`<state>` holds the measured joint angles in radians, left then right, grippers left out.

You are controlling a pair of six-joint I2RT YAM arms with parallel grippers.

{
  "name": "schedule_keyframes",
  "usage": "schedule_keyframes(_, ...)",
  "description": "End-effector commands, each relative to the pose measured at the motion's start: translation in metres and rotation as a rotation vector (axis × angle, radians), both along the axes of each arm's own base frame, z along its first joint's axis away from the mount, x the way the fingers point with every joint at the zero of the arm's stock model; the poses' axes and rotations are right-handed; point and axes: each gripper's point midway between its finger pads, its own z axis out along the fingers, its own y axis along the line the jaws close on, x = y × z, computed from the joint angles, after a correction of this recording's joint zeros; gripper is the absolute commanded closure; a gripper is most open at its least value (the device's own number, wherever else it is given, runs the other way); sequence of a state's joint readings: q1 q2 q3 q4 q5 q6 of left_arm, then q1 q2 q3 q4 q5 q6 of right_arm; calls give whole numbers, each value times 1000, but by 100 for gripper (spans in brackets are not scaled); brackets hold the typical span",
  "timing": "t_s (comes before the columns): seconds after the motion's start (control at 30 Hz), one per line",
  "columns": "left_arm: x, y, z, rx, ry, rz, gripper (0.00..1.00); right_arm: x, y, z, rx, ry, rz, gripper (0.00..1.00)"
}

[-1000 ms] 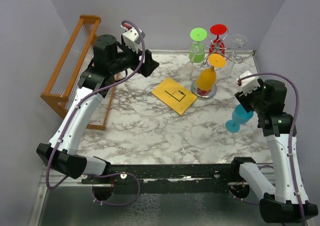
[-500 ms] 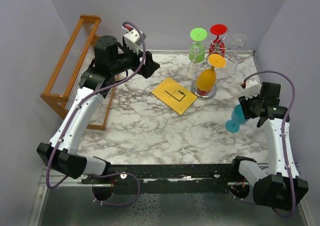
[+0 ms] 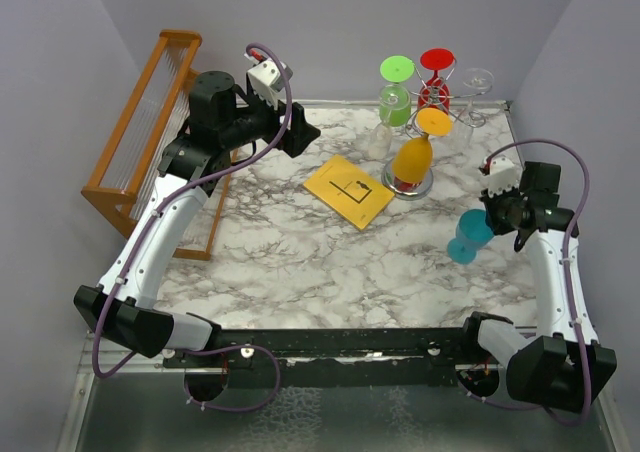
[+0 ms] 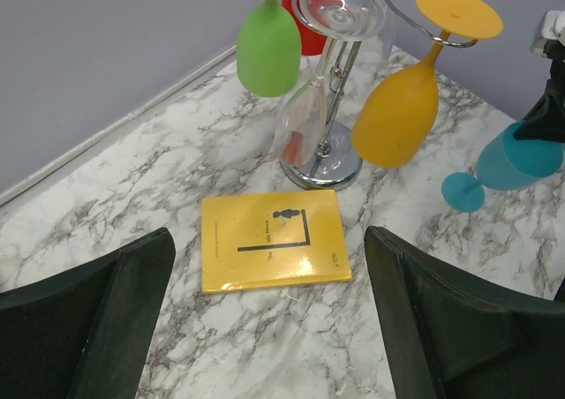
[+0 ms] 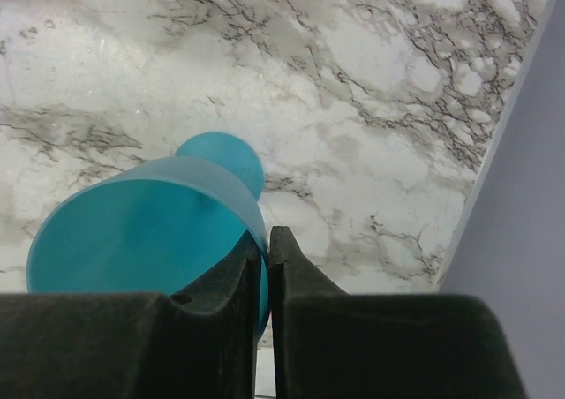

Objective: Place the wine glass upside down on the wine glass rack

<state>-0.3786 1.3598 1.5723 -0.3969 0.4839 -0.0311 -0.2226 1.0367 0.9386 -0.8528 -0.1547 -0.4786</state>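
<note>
The teal wine glass (image 3: 468, 237) leans at the right side of the table, bowl up and round foot (image 4: 463, 191) low by the marble. My right gripper (image 3: 497, 215) is shut on its rim. In the right wrist view one finger sits inside the bowl (image 5: 132, 231) and the other outside, the thin wall pinched in the right gripper (image 5: 269, 237). The wine glass rack (image 3: 408, 184), a silver wire stand on a round shiny base (image 4: 322, 165), holds green, red, orange and clear glasses upside down. My left gripper (image 4: 269, 328) hangs open above the table, left of the rack.
A yellow booklet (image 3: 348, 190) lies flat just left of the rack's base. An orange-brown wooden slatted rack (image 3: 140, 132) stands along the left edge. The grey wall (image 5: 521, 196) runs close to the right of the teal glass.
My right gripper's jaws have come together onto the teal glass's rim, and the wrist has turned. The glass has shifted slightly left. The left arm has stayed still.
</note>
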Motion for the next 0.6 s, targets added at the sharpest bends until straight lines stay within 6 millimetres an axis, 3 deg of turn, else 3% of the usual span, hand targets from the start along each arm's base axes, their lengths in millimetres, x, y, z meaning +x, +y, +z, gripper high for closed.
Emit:
schedule_keyframes(0.0,-4,0,7,-11,-30,-21,9,5,28,16,83,-46,175,98)
schedule_keyframes(0.13,-3,0,7,-12,-30,-22,9,-24,79,29,215,-36,521,99)
schedule_keyframes(0.27,-3,-2,5,-16,-19,-28,9,-39,106,53,298,-71,711,99)
schedule_keyframes(0.4,-3,-4,6,-29,-10,-32,9,-40,128,93,373,-180,830,99)
schedule_keyframes(0.57,-4,-9,-2,-58,33,-48,9,-32,146,157,410,-365,881,99)
